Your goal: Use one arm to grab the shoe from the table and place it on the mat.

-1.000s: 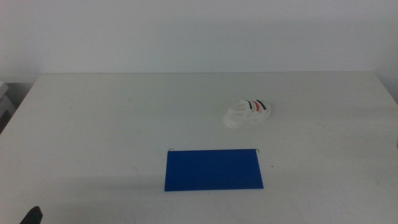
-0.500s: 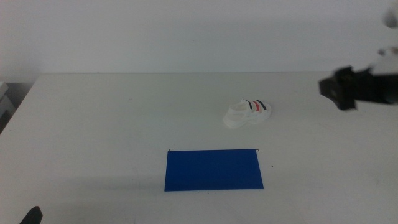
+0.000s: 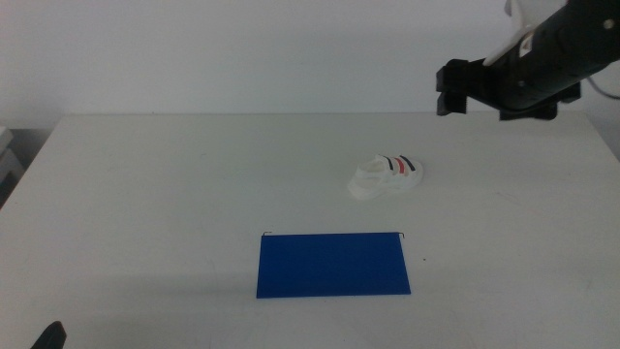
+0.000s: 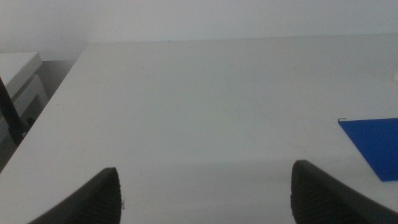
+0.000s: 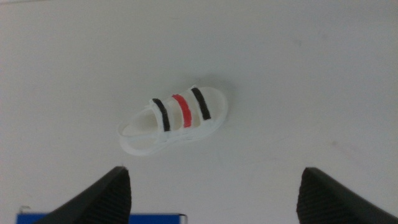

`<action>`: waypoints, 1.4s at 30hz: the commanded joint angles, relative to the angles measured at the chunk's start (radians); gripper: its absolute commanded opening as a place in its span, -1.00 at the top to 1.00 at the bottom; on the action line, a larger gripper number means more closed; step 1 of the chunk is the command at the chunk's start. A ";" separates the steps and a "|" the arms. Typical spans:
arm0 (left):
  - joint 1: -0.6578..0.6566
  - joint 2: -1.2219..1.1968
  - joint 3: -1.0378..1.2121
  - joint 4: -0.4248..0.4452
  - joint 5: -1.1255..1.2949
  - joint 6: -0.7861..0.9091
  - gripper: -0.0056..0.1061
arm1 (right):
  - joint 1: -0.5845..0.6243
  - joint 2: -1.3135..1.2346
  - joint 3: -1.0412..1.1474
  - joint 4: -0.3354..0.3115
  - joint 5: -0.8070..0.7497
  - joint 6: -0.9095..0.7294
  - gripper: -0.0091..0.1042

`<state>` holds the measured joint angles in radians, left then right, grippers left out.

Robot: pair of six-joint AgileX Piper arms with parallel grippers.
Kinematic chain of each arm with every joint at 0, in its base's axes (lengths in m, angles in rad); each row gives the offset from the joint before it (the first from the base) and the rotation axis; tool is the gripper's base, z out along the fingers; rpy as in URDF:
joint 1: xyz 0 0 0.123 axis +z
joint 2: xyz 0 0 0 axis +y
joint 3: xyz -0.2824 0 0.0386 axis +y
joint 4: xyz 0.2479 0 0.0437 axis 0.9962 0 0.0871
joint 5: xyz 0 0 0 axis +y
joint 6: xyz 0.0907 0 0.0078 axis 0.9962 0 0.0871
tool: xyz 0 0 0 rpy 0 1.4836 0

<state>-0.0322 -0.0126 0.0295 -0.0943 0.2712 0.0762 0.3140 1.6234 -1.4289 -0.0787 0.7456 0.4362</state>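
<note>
Presently: small white strapped sandal shoe [image 3: 386, 176] on white tabletop [image 3: 174, 194], right of centre, long axis slanting left-near to right-far. Flat dark blue rectangular mat [image 3: 333, 264] nearer, well apart. Right gripper [image 3: 451, 90] high, beyond shoe, jaws wide; nearer arm. Left gripper [image 4: 205, 193] waits near-left, jaws wide.

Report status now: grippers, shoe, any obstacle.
Right gripper above shoe, jaws open, empty. Left gripper waiting, open. Shoe on table, off mat. Nothing in the way.

A lab-like test bench: a wide plain white tabletop [image 3: 194, 194] spreads beneath the black right gripper [image 3: 453, 87], a bare white wall behind it.
</note>
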 commanded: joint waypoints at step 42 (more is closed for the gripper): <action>-0.005 -0.014 0.007 -0.007 -0.080 -0.005 -0.78 | 0.110 0.341 -0.471 -0.103 0.223 1.003 -0.78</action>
<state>-0.0322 -0.0126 0.0295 -0.0943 0.2712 0.0762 0.4229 1.9930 -1.8337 -0.1650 0.9588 1.3810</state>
